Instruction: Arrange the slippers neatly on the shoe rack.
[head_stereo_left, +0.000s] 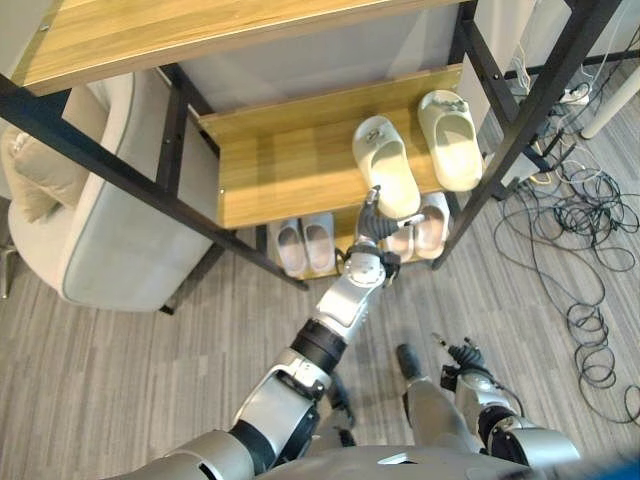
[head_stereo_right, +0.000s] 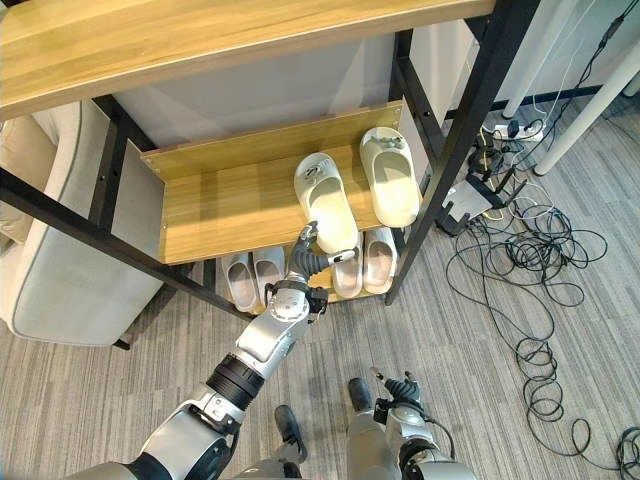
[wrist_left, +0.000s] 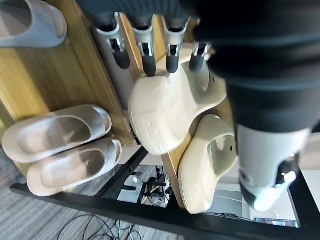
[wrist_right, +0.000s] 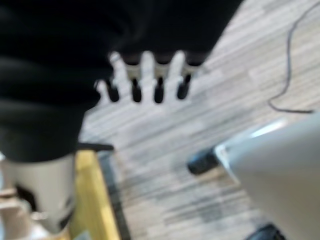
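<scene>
Two cream slippers lie on the rack's middle shelf (head_stereo_left: 280, 170): one (head_stereo_left: 387, 165) nearer the middle, one (head_stereo_left: 450, 138) by the right post. My left hand (head_stereo_left: 375, 222) reaches up to the heel of the nearer one. In the left wrist view its straight fingers (wrist_left: 145, 50) rest with their tips on that slipper (wrist_left: 165, 110), the second cream slipper (wrist_left: 207, 165) just beyond. The hand is open. On the bottom shelf stand a grey pair (head_stereo_left: 305, 243) and a beige pair (head_stereo_left: 425, 228). My right hand (head_stereo_left: 465, 358) hangs low over the floor, fingers (wrist_right: 147, 75) straight and holding nothing.
A pale armchair (head_stereo_left: 100, 220) stands against the rack's left side. Black frame posts (head_stereo_left: 520, 130) flank the shelves, and the top shelf (head_stereo_left: 200, 30) overhangs them. Loose cables (head_stereo_left: 590, 250) sprawl over the floor to the right.
</scene>
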